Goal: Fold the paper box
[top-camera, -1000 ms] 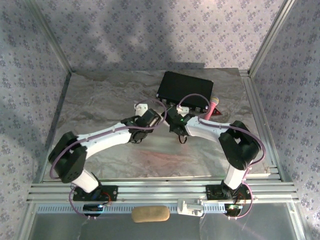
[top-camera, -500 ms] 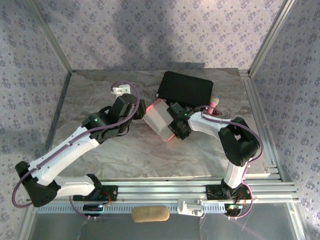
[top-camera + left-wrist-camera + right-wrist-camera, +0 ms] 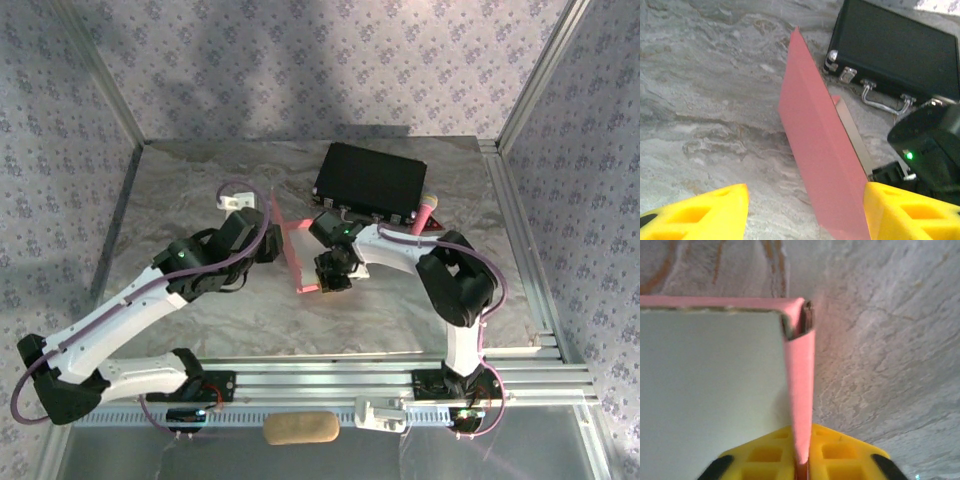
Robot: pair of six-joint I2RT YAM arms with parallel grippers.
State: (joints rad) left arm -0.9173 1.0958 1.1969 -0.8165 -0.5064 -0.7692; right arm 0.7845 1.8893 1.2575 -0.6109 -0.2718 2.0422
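**Inspector:** Right gripper, state?

**Assistant:** Clenched on the paper box. A pink side wall runs down between its yellow fingers. The pale inner face lies at 9 o'clock of that wall, and the folded corner is at 12 o'clock.

**Inspector:** Left gripper?

**Assistant:** Released, jaws wide apart. The box's raised flap stands between them. Its pink outer face is hard by the finger at 3 o'clock and well apart from the one at 9 o'clock.

**Inspector:** Where is the box in the overhead view?

**Assistant:** The box is near the middle of the grey marbled table, lying flat with only the pink flap at its 9 o'clock standing up. The left gripper is at its 9 o'clock and the right gripper is at its 4 o'clock, at the near end.

**Inspector:** Surroundings?

**Assistant:** A black case lies at 1 o'clock of the box, near it but apart. In the left wrist view its metal latches and handle face the box. A pink microphone lies at the case's 4 o'clock corner, just beside it.
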